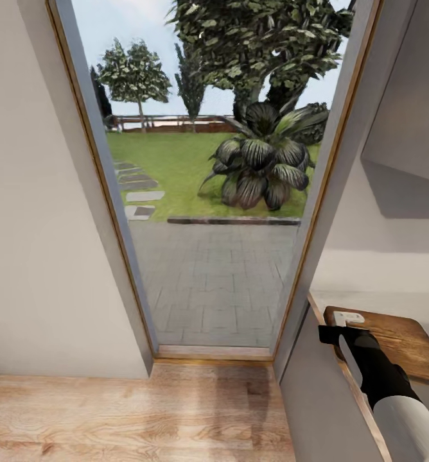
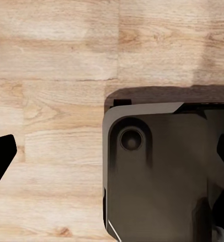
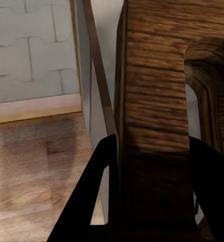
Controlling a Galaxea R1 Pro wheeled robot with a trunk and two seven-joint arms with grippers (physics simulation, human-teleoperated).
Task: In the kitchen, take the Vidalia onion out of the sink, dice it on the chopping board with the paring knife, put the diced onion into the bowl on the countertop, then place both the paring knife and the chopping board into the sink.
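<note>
Wooden chopping board clamped in the right tool, low at the right, near the glass door. Left tool wide open, empty. Best kept level and carried slowly toward the sink.

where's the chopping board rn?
In the head view the chopping board sits low on the right, beside the glass door's frame, with the right tool clamped on its near edge. The right wrist view shows the board between the tool's fingers.
</note>
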